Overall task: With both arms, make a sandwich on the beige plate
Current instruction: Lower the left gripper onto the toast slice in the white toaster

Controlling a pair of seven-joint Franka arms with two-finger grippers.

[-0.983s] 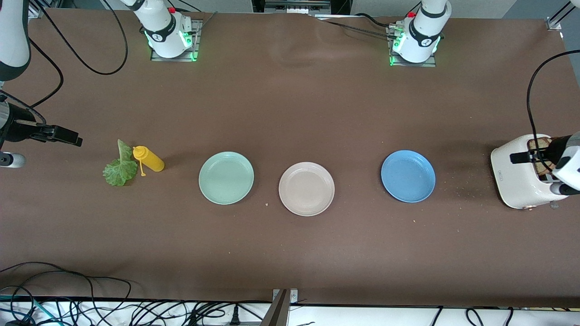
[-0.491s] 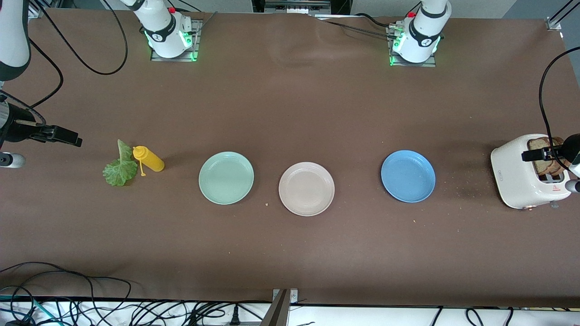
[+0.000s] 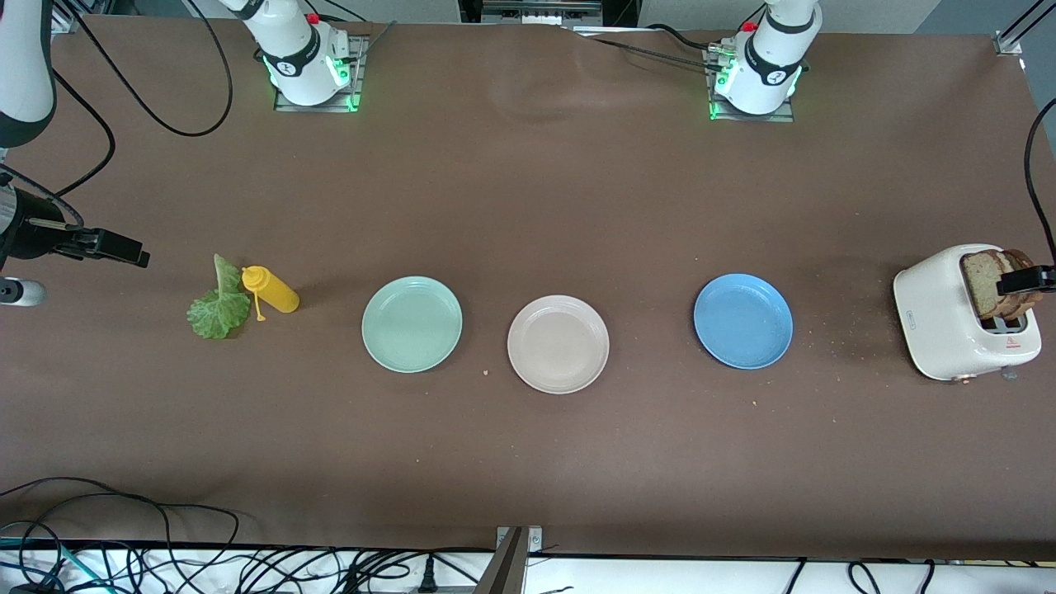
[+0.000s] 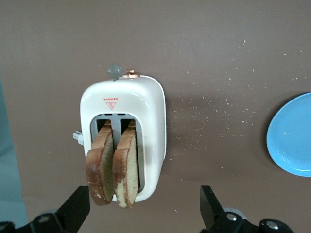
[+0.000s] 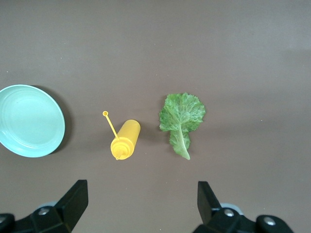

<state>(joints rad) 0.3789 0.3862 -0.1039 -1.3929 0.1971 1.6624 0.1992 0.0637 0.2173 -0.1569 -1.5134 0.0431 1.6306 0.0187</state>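
Most of the left arm is out of sight past the table's edge; in the front view only one black finger of the left gripper (image 3: 1025, 283) pokes in, at the bread. The right gripper (image 3: 99, 244) is cut off too, its wrist running off the frame at the right arm's end of the table.

Nearest the front camera sits the beige plate (image 3: 558, 343), bare, in the middle of the table. Just a little farther lie the mint-green plate (image 3: 412, 323) toward the right arm's end and the blue plate (image 3: 742, 320) toward the left arm's end. A few crumbs (image 3: 858, 351) speckle the cloth between the blue plate and the white toaster (image 3: 940, 313).

Two bread slices (image 4: 112, 167) stand upright in the toaster's slots, half hidden inside. The left gripper (image 4: 145, 208) is over them with its fingers spread wide, holding nothing.

The lettuce leaf (image 3: 219, 301) lies flat, touching or nearly touching the yellow squeeze bottle (image 3: 271, 289), which stands upright with its cap hanging loose. The right gripper (image 5: 141, 201) is over the table near the leaf, fingers wide apart and empty.
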